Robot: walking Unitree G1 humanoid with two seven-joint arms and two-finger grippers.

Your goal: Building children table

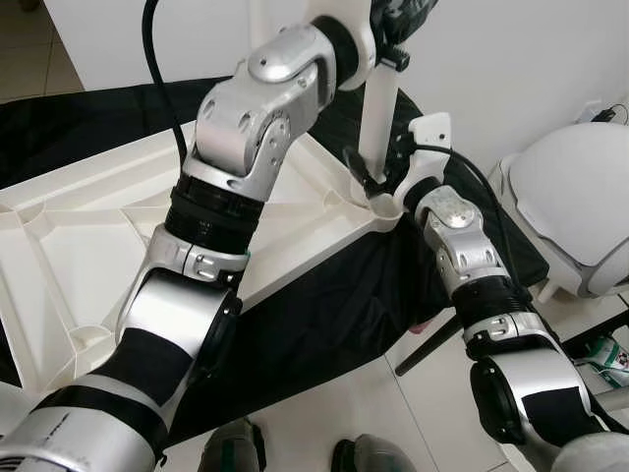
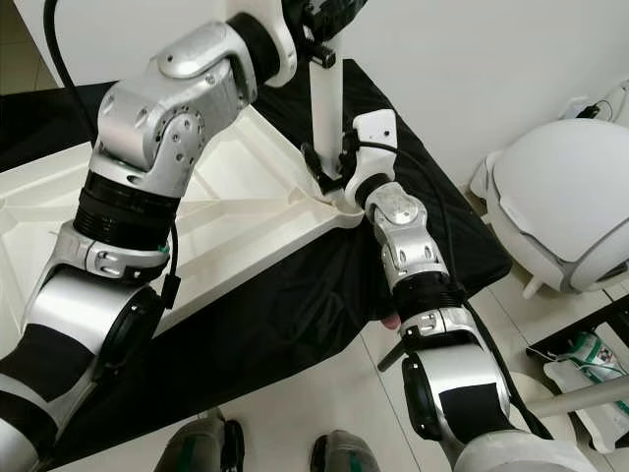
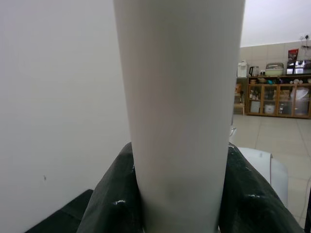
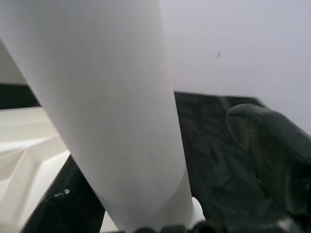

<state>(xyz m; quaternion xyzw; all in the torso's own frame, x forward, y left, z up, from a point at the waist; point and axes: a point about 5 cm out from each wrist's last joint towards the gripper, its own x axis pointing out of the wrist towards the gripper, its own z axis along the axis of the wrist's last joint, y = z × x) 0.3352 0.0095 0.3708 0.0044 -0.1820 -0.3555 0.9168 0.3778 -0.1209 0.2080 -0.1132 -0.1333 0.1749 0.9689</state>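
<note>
A white plastic table top point(image 1: 98, 226) lies upside down on a black cloth. A white round leg point(image 1: 378, 118) stands upright in the socket point(image 1: 385, 206) at its near right corner. High on the leg, my left gripper point(image 2: 329, 20) is shut on it; the left wrist view has the leg point(image 3: 180, 111) pressed between both black fingers point(image 3: 109, 194). My right gripper point(image 1: 378, 177) sits low at the leg's base, open around it. In the right wrist view one finger point(image 4: 58, 208) lies against the leg point(image 4: 112, 111) and the other finger point(image 4: 272, 150) stands apart from it.
The black cloth point(image 1: 324, 305) hangs over the near edge. A white rounded shell point(image 1: 580, 197) stands on the tile floor at the right, with a bag point(image 1: 614, 359) beside it. A dark rod point(image 1: 428, 344) sticks out under the cloth. A white wall is close behind.
</note>
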